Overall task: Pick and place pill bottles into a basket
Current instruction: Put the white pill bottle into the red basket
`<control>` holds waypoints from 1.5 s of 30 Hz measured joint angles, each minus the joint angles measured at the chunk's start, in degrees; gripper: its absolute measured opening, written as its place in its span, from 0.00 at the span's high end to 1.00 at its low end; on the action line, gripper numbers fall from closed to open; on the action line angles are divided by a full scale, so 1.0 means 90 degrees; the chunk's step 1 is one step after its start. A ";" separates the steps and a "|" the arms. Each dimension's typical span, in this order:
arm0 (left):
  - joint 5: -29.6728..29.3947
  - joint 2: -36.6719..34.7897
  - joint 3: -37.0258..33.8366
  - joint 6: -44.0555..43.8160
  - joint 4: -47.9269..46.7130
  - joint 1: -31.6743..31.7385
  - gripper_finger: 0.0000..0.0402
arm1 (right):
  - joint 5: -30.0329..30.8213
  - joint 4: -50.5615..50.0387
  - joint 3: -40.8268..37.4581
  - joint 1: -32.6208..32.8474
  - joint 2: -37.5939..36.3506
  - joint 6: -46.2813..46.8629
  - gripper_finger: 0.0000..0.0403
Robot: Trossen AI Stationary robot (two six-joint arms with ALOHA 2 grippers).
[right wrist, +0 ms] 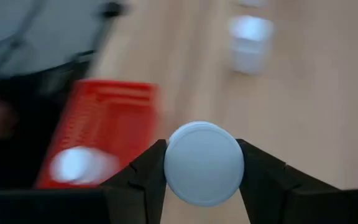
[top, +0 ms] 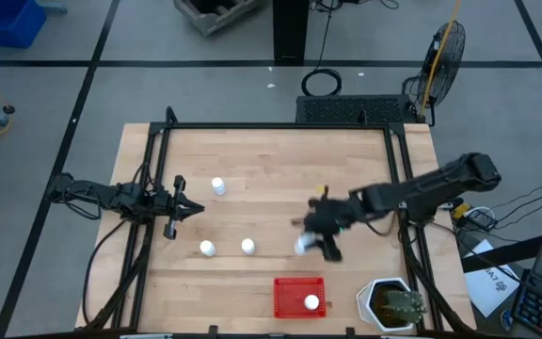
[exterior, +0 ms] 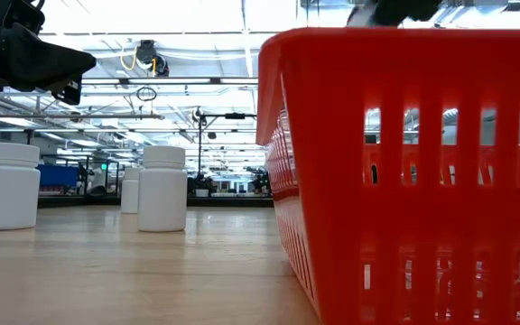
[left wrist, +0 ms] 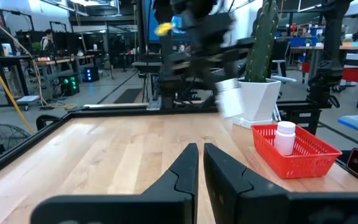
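My right gripper [top: 310, 245] is shut on a white pill bottle [right wrist: 204, 163] in the air, a little far of the red mesh basket [top: 299, 297], which stands at the table's near edge with one bottle [top: 311, 302] in it. Three more bottles stand upright on their bases on the table: one far left [top: 218, 186], two nearer [top: 207, 249] [top: 247, 246]. My left gripper [top: 196, 208] is shut and empty at the table's left side. My right gripper pinches the bottle between its two fingers [right wrist: 146, 171], one on each side of the bottle just below its round cap [right wrist: 204, 160]. The bottle is lifted clear of the table, its cap end facing the wrist camera.
A white octagonal pot [top: 390, 303] with a green cactus stands at the table's near right corner, right of the basket. Black frame rails [top: 280, 126] run along the table's far and side edges. A fan [top: 445, 52] stands on the floor beyond the far right.
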 joint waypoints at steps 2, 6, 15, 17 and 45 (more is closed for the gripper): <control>0.0000 0.0000 0.0000 0.0002 -0.0002 -0.0001 0.92 | -0.0026 0.0260 0.0000 0.0473 0.0047 -0.0037 0.63; -0.0002 0.0000 0.0000 0.0002 0.0000 0.0000 0.92 | 0.0104 0.0558 0.0002 0.1148 0.0186 0.0005 0.63; -0.0002 0.0000 0.0000 0.0000 0.0000 0.0000 0.92 | 0.1001 0.0171 0.0002 0.1516 0.0475 0.0043 0.63; -0.0001 0.0000 0.0000 0.0000 -0.0002 0.0000 0.92 | 0.1017 0.0092 0.0002 0.1511 0.0521 0.0057 0.63; 0.0001 0.0000 0.0000 0.0002 0.0002 0.0000 0.92 | 0.0645 0.0008 0.0002 0.1847 0.0834 -0.1280 0.63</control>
